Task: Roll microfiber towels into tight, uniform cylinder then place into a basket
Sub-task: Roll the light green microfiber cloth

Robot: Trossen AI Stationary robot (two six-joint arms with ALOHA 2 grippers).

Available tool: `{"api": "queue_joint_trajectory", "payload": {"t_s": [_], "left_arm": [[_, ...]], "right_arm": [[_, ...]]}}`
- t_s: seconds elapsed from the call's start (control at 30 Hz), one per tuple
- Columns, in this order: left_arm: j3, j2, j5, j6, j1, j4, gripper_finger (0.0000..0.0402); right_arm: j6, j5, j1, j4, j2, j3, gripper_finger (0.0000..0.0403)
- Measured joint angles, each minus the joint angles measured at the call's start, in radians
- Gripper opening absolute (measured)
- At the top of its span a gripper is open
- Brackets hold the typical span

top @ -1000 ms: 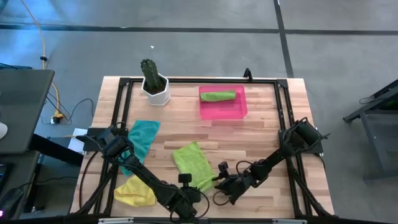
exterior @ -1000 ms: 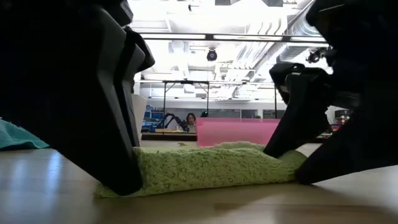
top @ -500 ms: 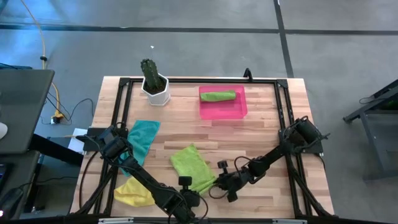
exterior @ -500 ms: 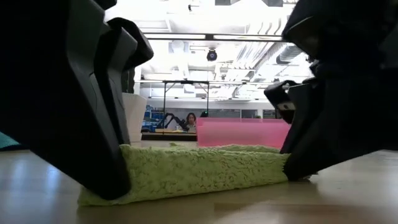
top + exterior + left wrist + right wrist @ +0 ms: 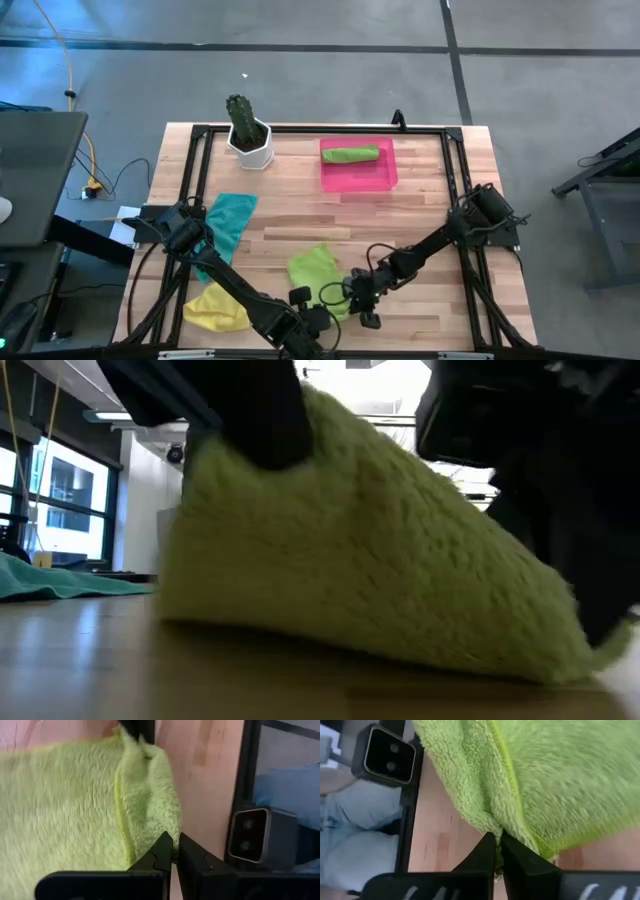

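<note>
Left gripper point(image 5: 318, 322) is pinched tight on the near edge of the green towel point(image 5: 318, 272), well in front of the basket point(image 5: 358, 174); right gripper point(image 5: 356, 296) nips its right corner. The towel's long axis runs toward the basket. The low view shows its edge lifted off the table point(image 5: 420, 225).

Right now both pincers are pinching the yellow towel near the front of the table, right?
Not yellow. Both the left pincer and right pincer pinch a lime green towel, as the high view shows. The yellow towel lies untouched nearby.
</note>
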Motion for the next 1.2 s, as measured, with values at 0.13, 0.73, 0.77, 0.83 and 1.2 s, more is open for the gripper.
{"api": "queue_joint_trajectory", "payload": {"t_s": [0.13,0.73,0.77,0.83,1.2], "left_arm": [[0.011,0.000,0.066,-0.030,-0.002,-0.034,0.0016],[0.011,0.001,0.057,-0.057,-0.048,-0.068,0.0024],[0.011,0.001,0.032,-0.033,-0.053,-0.059,0.0023],[0.011,0.001,-0.043,-0.003,-0.063,-0.065,0.0019],[-0.071,0.002,-0.273,-0.125,-0.040,-0.062,0.0001]], "right_arm": [[0.037,-0.053,-0.016,0.007,0.000,0.001,0.0004],[0.271,-0.157,-0.154,0.014,-0.003,-0.005,0.0005],[0.278,-0.163,-0.162,0.011,-0.003,-0.005,0.0005],[0.281,-0.171,-0.176,0.009,-0.003,-0.005,0.0005],[0.324,-0.173,-0.208,-0.007,-0.004,-0.004,0.0005]]}}
